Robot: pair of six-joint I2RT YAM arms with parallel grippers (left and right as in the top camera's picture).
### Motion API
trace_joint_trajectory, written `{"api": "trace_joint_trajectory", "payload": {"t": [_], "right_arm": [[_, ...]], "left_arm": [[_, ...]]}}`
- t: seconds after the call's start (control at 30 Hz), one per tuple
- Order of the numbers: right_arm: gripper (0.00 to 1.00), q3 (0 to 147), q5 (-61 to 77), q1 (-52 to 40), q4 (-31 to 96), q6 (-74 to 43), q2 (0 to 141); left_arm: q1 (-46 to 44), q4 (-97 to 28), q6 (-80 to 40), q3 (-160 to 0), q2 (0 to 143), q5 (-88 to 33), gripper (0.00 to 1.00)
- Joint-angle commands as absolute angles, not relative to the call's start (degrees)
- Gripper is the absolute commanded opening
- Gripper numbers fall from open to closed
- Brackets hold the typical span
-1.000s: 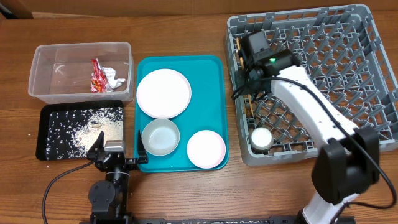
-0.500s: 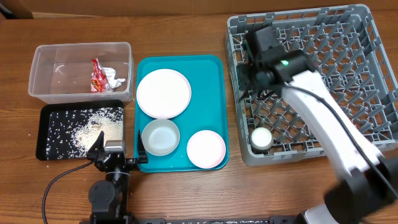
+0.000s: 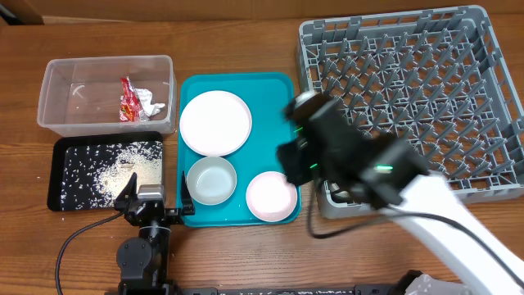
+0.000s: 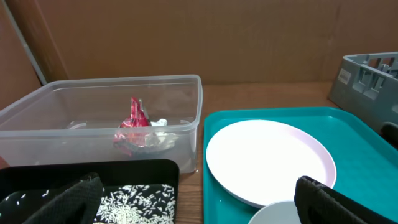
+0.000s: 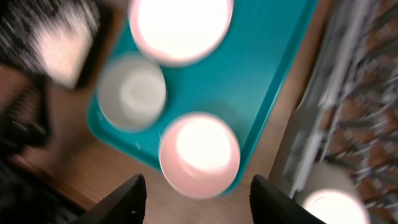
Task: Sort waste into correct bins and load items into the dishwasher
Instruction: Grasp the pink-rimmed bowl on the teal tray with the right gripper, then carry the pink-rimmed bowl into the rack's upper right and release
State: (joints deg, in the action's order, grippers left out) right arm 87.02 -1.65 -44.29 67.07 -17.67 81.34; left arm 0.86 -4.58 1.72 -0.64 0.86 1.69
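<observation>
Loading step: bowl seemingly next.
Right gripper (image 5: 199,183), apart and empty, hovered over the teal tray's (image 3: 278,106) front-right bowl (image 3: 271,197); next, lower onto its rim. Left gripper (image 4: 199,202) gaped idle.

My left arm (image 3: 141,254): all black, round joint housing low down, small silver-grey block on top near the wrist. One black cable (image 3: 70,246) loops off its side.
My left gripper (image 3: 160,187): two matte black fingers (image 4: 342,202), wedge-shaped, and the one on the other side looks rough-textured.
My right arm (image 3: 467,233): long smooth white link, black housings at the joints. Green light (image 3: 381,170) glowing on the black wrist section, thin black cable curving beside it.
My right gripper (image 5: 198,177): two black tapered fingers (image 5: 273,199), too blurred for finer detail.
</observation>
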Motion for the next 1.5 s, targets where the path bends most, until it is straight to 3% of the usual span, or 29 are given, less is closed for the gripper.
{"api": "trace_joint_trajectory", "payload": {"t": [0.0,0.2,0.4,0.5,0.67,0.77,0.93,1.17,1.47], "right_arm": [[0.55,76.8,-6.0,-47.7,62.3,-14.9,87.2],[0.52,71.1,-9.8,-46.7,53.3,-11.2,94.9],[0.48,71.1,-3.7,-44.5,49.1,-2.6,102.5],[0.32,71.1,-3.7,-44.2,49.6,-2.5,104.6],[0.19,71.4,-3.7,-44.2,49.3,-2.5,104.5],[0.07,72.6,-3.7,-44.2,50.5,-3.0,104.5],[0.04,77.5,-6.1,-44.2,54.8,-7.0,102.9],[0.04,86.0,-20.8,-43.6,61.8,-23.8,94.9],[0.04,88.2,-63.3,-43.5,76.1,-45.2,79.2]], "left_arm": [[1.1,-4.2,2.6,-0.3,0.3,1.8,1.00],[1.1,-4.2,2.6,-0.3,0.3,1.8,1.00],[1.1,-4.2,2.6,-0.3,0.3,1.8,1.00],[1.1,-4.2,2.6,-0.3,0.3,1.8,1.00],[1.1,-4.2,2.6,-0.3,0.3,1.8,1.00],[1.1,-4.2,2.6,-0.3,0.3,1.8,1.00],[1.1,-4.2,2.6,-0.3,0.3,1.8,1.00],[1.1,-4.2,2.6,-0.3,0.3,1.8,1.00],[1.1,-4.2,2.6,-0.3,0.3,1.8,1.00]]}}
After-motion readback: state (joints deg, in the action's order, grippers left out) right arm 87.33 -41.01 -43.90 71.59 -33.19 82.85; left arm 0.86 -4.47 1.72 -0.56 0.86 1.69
